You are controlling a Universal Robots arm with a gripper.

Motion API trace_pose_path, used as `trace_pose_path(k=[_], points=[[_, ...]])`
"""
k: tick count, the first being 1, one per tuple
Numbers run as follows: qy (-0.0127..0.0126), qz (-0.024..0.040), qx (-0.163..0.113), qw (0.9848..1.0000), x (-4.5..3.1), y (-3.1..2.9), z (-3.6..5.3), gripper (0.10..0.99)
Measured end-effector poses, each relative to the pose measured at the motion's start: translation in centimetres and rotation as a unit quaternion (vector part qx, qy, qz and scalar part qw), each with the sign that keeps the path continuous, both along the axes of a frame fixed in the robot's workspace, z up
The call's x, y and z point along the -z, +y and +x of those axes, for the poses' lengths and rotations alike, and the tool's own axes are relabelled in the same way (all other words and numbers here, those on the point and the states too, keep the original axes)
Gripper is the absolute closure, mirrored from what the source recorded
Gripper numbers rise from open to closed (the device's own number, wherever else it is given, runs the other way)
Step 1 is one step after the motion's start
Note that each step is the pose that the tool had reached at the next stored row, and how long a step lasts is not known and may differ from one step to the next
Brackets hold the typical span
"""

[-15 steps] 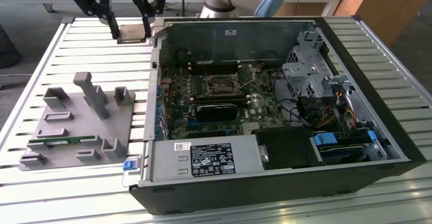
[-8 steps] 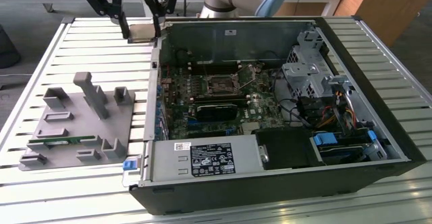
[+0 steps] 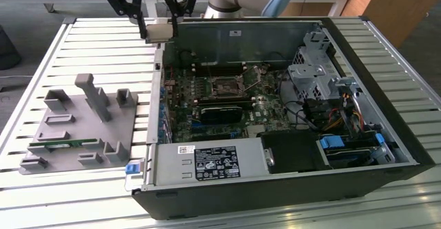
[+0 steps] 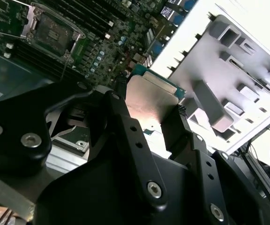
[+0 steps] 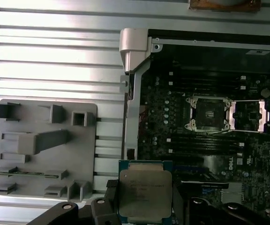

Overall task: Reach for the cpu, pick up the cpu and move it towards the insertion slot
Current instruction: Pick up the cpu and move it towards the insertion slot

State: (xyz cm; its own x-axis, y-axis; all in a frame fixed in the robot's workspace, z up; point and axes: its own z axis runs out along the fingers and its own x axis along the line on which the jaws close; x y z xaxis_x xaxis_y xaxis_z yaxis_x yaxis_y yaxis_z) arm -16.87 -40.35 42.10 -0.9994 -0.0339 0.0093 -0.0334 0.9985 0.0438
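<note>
The cpu (image 3: 160,31) is a flat silver-grey square held in the air over the far corner of the open computer case, on the exterior view's left. My gripper (image 3: 159,34) is shut on it, one black finger on each side. In both wrist views the cpu (image 5: 146,193) (image 4: 150,99) sits between the fingers (image 4: 121,115), metal top showing. The insertion slot (image 3: 224,86) is the square socket with a shiny frame and dark centre on the motherboard, apart from the chip; it also appears in both wrist views (image 5: 209,112) (image 4: 50,30).
A grey fixture plate (image 3: 72,136) with upright blocks and a green memory stick (image 3: 59,144) lies on the slatted table beside the case. Inside the case are a silver-grey power supply block with black label (image 3: 214,163), a drive cage (image 3: 313,74) and cables (image 3: 331,115).
</note>
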Motion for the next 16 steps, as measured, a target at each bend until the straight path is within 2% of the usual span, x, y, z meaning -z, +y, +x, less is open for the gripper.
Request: trace_pose_path(k=[4, 16], points=[[0.0000, 0.0000, 0.000, 1.0000, 0.07, 0.10, 1.07, 0.545], [0.0000, 0.0000, 0.000, 1.0000, 0.28, 0.37, 3.34, 0.545]])
